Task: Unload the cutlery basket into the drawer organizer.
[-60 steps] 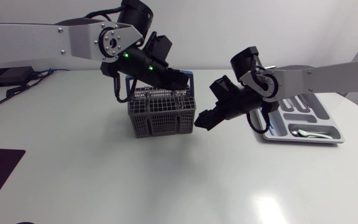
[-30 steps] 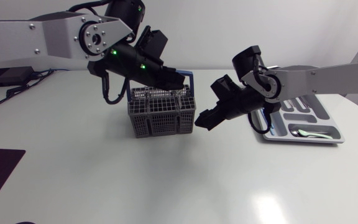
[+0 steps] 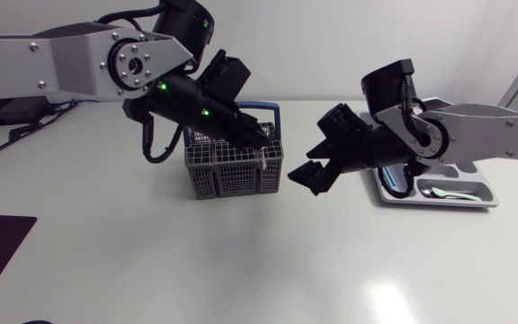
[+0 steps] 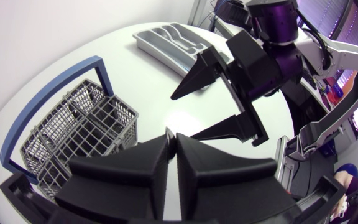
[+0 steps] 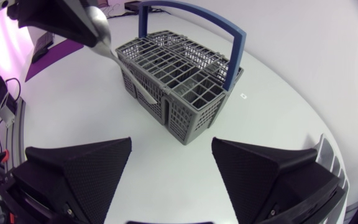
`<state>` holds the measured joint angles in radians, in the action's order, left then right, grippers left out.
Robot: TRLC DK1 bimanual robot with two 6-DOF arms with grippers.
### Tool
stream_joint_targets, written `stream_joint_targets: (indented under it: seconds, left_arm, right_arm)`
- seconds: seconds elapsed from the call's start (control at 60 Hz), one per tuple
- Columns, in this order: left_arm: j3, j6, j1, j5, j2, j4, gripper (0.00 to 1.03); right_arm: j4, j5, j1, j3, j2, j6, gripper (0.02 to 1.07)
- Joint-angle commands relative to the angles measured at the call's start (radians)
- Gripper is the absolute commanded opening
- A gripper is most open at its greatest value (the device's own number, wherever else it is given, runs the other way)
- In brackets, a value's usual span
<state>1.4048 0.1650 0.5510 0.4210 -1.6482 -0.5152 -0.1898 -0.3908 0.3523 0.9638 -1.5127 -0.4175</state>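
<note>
"Two grippers: what have they?"
"My left gripper (image 4: 172, 138) is clenched on a spoon (image 5: 98, 28), just above the basket (image 3: 234, 171). My right gripper (image 5: 171, 142) gapes wide beside the basket."
"And the organizer (image 4: 169, 43)?"
"It lies on the table (image 3: 241, 261) past my right gripper, well apart from the basket, cutlery (image 3: 443, 191) in one slot."

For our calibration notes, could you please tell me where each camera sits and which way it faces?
Head view: fixed above the table, looking down on the basket, the organizer and both arms.
Left wrist view: on the left arm's last link, looking past its shut left hand at the open right hand.
Right wrist view: on the right arm's last link, past its own fingers, facing the basket and the left hand's spoon.
Shared: all show the basket; wrist views face each other.
</note>
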Motion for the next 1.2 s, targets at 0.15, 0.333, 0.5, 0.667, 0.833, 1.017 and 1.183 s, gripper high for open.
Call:
stream_joint_targets:
  seconds: [0.15,0.333,0.5,0.667,0.833,1.017,1.183]
  left_arm:
    - [-0.013,0.097,-0.013,0.133,0.021,-0.062,0.04]
    - [-0.023,0.179,-0.008,0.205,0.021,-0.124,0.04]
    - [-0.023,0.249,-0.008,0.288,0.024,-0.190,0.04]
    - [-0.023,0.297,-0.002,0.331,0.019,-0.233,0.04]
    - [-0.010,0.341,-0.002,0.377,0.014,-0.282,0.04]
    - [-0.006,0.373,0.003,0.391,0.005,-0.316,0.04]
    - [0.003,0.380,0.004,0.410,0.001,-0.327,0.04]
  right_arm:
    - [-0.023,-0.091,0.005,-0.073,0.065,-0.155,1.02]
    - [-0.071,-0.187,0.010,-0.085,0.077,-0.247,1.02]
    - [-0.108,-0.264,0.033,-0.088,0.085,-0.291,1.02]
    - [-0.128,-0.309,0.048,-0.086,0.089,-0.308,0.92]
    - [-0.146,-0.344,0.048,-0.089,0.108,-0.323,0.76]
    - [-0.151,-0.358,0.070,-0.091,0.118,-0.323,0.55]
    - [-0.158,-0.358,0.097,-0.094,0.123,-0.323,0.50]
